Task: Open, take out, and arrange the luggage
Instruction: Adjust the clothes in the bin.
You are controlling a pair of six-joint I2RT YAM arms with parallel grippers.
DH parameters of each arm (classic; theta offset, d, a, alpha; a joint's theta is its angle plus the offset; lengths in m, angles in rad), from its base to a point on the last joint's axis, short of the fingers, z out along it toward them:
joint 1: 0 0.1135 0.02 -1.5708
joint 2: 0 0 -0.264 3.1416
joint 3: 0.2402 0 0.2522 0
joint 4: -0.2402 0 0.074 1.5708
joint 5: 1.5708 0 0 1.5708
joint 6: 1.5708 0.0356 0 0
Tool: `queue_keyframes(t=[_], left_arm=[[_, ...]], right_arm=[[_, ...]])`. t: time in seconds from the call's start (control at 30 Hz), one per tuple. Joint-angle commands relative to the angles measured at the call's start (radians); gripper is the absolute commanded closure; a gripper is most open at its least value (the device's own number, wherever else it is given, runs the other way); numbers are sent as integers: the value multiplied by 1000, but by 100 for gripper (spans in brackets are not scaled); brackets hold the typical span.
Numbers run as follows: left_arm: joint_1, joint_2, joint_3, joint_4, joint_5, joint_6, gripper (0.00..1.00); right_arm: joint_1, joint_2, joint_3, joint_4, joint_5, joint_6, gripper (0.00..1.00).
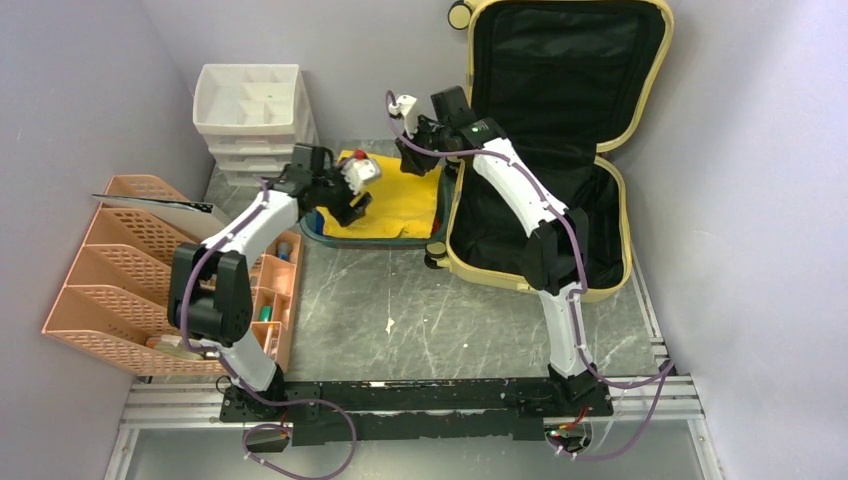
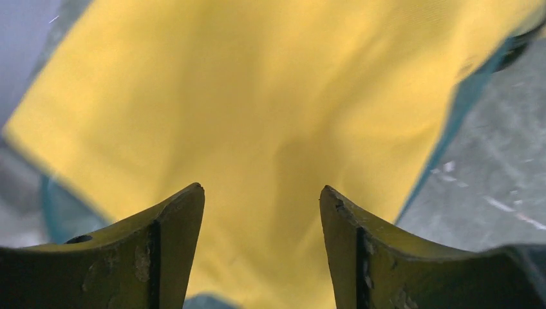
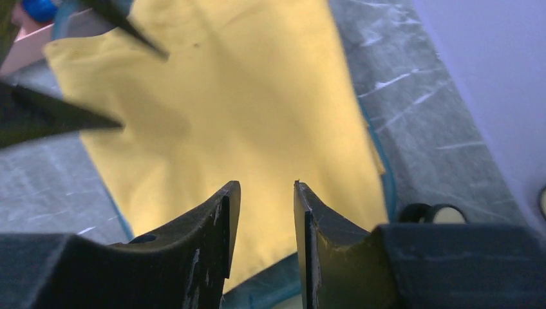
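The luggage (image 1: 625, 210) lies open at the right, its lid propped against the back wall and its black lining showing. One of its wheels (image 3: 431, 212) shows in the right wrist view. A yellow cloth (image 1: 400, 200) (image 2: 257, 96) (image 3: 244, 96) lies spread on a teal tray (image 1: 330, 240) left of the case. My left gripper (image 1: 352, 208) (image 2: 261, 188) hovers over the cloth's left part, open and empty. My right gripper (image 1: 412, 158) (image 3: 266, 183) hangs over the cloth's far right edge, partly open with nothing between its fingers. The left gripper's fingertips (image 3: 129, 26) reach into the right wrist view.
A white drawer unit (image 1: 250, 115) stands at the back left. A peach mesh file rack (image 1: 120, 270) and a small peach organizer (image 1: 275, 300) line the left side. Walls close in on the left, back and right.
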Motion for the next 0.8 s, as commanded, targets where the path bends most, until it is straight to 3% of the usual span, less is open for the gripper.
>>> queue_keyframes(t=[0.0,0.23,0.3,0.4,0.57,0.77], left_arm=[[78,-51,-16,34,-24,-7,29],[87,7,-184,22,-82,80,37],[88,15,-219,20,-115,106,38],[102,27,-235,6,-161,136,43],[135,29,-185,-62,-104,140,42],[170,15,38,-162,128,84,35]], right_arm=[[29,5,-50,-115,-80,-2,61],[39,2,-274,-194,-72,-40,81],[39,28,-303,-211,-54,-50,89],[40,51,-298,-234,-51,-56,93],[61,53,-248,-220,21,-72,95],[73,81,-89,-249,104,-100,95]])
